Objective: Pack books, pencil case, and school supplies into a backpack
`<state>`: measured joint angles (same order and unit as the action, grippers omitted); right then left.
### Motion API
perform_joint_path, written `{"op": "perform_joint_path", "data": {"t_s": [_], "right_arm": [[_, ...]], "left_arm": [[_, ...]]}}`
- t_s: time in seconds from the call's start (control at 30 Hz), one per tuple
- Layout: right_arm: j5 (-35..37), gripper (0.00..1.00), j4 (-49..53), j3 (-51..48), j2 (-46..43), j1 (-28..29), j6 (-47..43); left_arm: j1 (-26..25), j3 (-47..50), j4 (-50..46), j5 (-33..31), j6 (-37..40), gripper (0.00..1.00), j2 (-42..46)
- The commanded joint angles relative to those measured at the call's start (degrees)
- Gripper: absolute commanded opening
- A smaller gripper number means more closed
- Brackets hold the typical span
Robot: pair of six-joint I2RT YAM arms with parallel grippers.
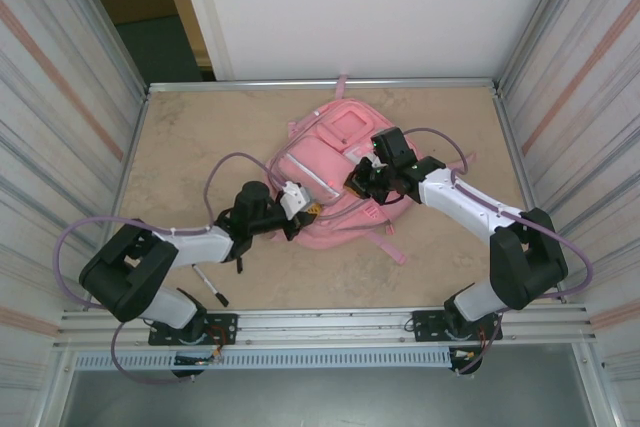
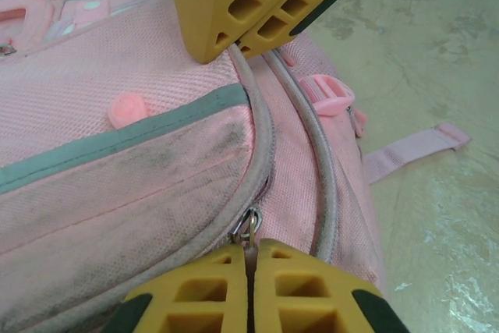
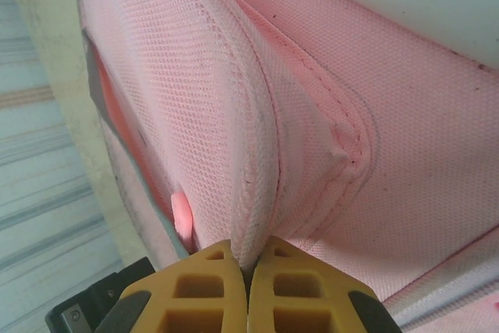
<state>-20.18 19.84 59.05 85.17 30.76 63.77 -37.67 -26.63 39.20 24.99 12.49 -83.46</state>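
Backpack (image 1: 335, 162) lies flat mid-table (image 1: 180, 147), nearer the far edge, with both grippers on it.
Left gripper (image 2: 249, 271) is clenched on a metal zip pull (image 2: 249, 228) at a pocket corner; right gripper (image 3: 248, 274) pinches a raised piped seam (image 3: 253, 185) of pink fabric. A black pen (image 1: 211, 286) lies near the table's near-left corner.

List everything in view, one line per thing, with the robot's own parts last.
backpack: one, pink with grey trim, lying flat mid-table
zip pull: one, metal, on the backpack's edge zip
pen: one, black, on the table beside the left arm, near the front edge
table: one, beige, mottled
left gripper: one, yellow and black fingers, shut on the zip pull
right gripper: one, yellow and black fingers, shut on a fold of the backpack
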Motion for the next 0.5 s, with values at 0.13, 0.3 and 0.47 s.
{"op": "perform_joint_path", "data": {"t_s": [0.13,0.3,0.47], "right_arm": [[-2.1,0.00,6.3,0.9,-4.0,-6.2,-7.8],[-0.8,0.00,7.9,-0.7,-4.2,-12.6,-12.2],[-4.0,0.00,6.3,1.1,2.3,-19.4,-15.9]], "left_arm": [[-0.9,-2.6,-12.1,-13.2,-3.8,0.00,6.0],[-1.1,-2.2,-18.3,-12.0,-1.7,0.00,9.0],[-2.4,1.3,-18.0,-18.2,-4.5,0.00,13.7]]}}
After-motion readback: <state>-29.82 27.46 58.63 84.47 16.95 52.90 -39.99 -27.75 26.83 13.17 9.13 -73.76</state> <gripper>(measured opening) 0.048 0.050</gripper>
